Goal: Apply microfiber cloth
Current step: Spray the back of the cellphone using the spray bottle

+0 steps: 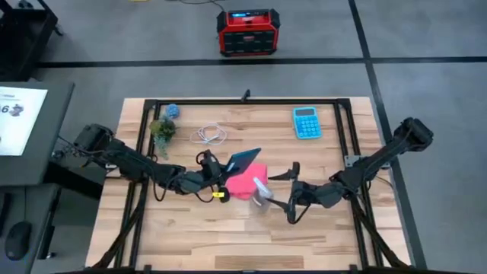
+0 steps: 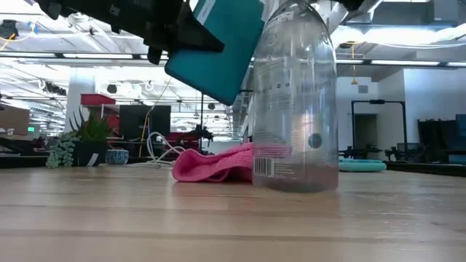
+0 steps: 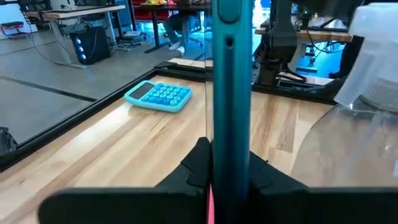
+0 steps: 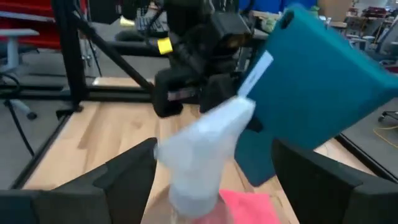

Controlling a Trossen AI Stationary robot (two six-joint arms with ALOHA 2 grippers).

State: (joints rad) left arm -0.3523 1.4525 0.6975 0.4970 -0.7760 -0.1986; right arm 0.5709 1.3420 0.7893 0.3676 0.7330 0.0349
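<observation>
The left gripper is pinched on the short edge of a teal phone, holding it off the table and tilted. In the left wrist view the phone stands edge-on between the two fingers, which press on its flat faces. In the high view its long axis runs from the gripper up and to the right, with the free end farthest from the gripper.

The cloth lies on the table just right of the left gripper and under the raised phone, bunched rather than flat. In the low view it is a low pink heap below the phone, with clear air between them. Its shape is roughly square, so it has no marked long axis or direction.

A clear spray bottle stands upright at the cloth's right edge. The right gripper is just right of the bottle, fingers spread to either side of the nozzle and not gripping it.

Both grippers are near the cloth. As the left is occupied, I judge the open right one freer to take it, with the bottle in the way.
</observation>
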